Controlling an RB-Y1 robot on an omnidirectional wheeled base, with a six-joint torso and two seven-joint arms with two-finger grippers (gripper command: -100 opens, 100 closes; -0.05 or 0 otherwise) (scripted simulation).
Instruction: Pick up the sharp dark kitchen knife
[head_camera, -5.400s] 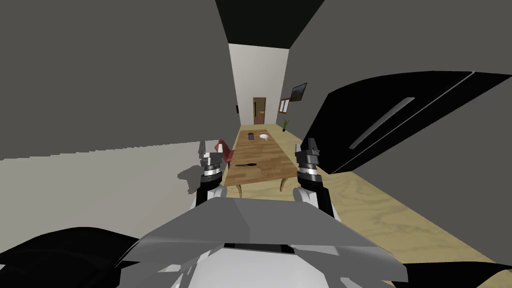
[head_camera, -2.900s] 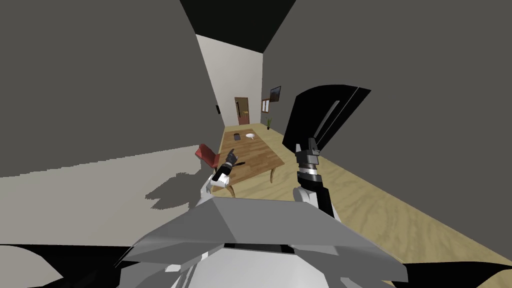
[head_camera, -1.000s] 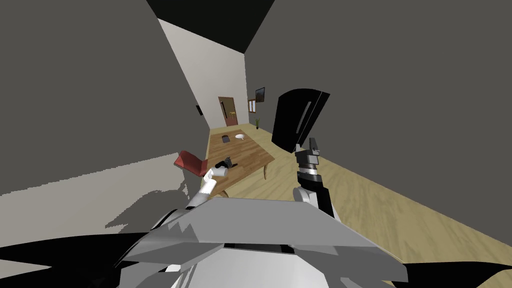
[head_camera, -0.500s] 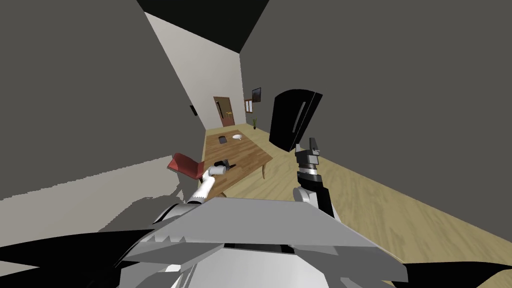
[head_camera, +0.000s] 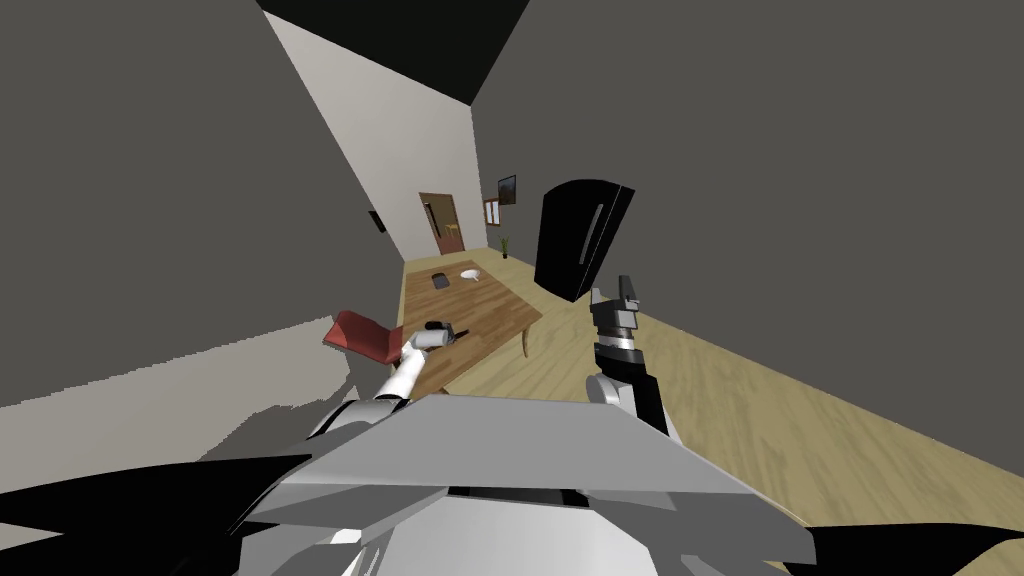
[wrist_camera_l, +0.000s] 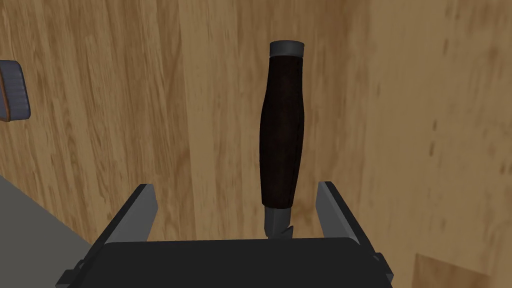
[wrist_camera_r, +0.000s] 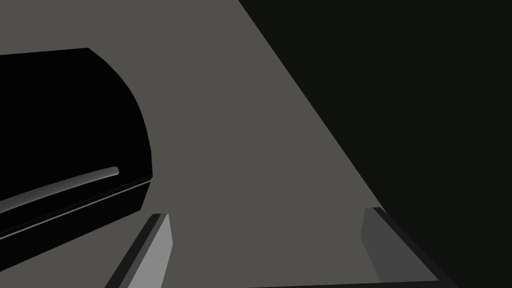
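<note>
Jaws apart, left gripper (wrist_camera_l: 235, 186) astride knife (wrist_camera_l: 281, 135), smooth dark handle, wood-grain table (wrist_camera_l: 400, 100)

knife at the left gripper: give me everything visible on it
The knife lies flat on the wooden table, handle pointing away from the left gripper. The handle is very dark brown, smooth, swelling at mid-length, with a grey cap at its far end. A grey metal collar shows at the near end; the blade is hidden under the gripper's body. The handle sits between the open fingers, nearer one of them, touching neither.
</note>
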